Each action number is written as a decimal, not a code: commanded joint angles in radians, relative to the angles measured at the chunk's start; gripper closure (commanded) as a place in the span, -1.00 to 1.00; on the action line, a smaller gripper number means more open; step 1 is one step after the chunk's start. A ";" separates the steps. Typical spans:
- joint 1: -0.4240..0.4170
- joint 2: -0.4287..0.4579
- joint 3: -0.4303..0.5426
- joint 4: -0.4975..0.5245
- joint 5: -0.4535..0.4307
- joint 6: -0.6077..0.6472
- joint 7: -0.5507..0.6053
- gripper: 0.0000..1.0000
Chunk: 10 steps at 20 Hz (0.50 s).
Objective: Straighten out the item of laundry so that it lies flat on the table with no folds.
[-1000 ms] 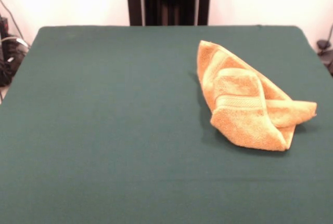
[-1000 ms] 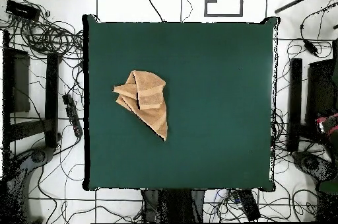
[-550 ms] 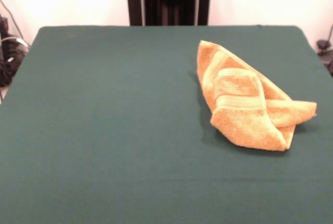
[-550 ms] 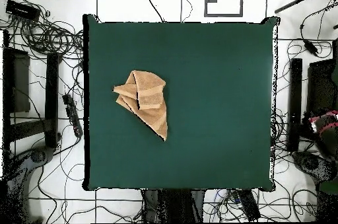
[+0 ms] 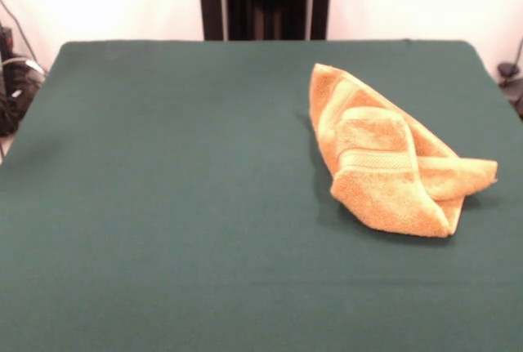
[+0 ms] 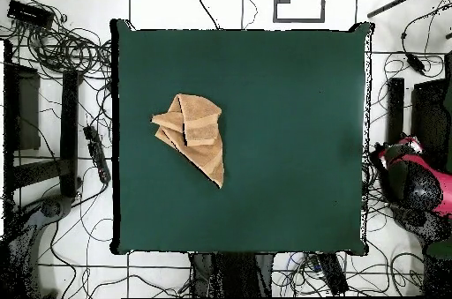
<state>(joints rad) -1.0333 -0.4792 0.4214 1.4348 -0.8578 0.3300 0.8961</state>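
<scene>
Overhead view, red arm (image 6: 408,176) cut off beside table (image 6: 282,137), tool unseen, state untellable, towel (image 6: 194,132) crumpled, folds overlapping.

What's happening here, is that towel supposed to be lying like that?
Nothing is handling the towel right now. It lies crumpled on the green table, folded over itself in several layers, with a striped band showing on the top flap. It needs to be spread out flat, and that has not begun. In the overhead view, part of the red and black robot arm shows beyond the table's edge, far from the towel. Its gripper cannot be seen in either view.
</scene>
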 commanded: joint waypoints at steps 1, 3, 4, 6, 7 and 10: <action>0.177 0.005 -0.145 0.170 0.067 -0.113 0.422 -1.00; 0.210 0.010 -0.179 0.179 0.093 -0.141 0.443 -1.00; 0.224 0.012 -0.191 0.184 0.107 -0.154 0.454 -1.00; 0.253 0.020 -0.217 0.195 0.131 -0.181 0.473 -1.00; 0.269 0.024 -0.232 0.199 0.144 -0.195 0.484 -1.00; 0.325 0.034 -0.284 0.209 0.178 -0.240 0.521 -1.00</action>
<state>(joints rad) -0.8180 -0.4975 0.2356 1.5237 -0.7581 0.1676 1.0453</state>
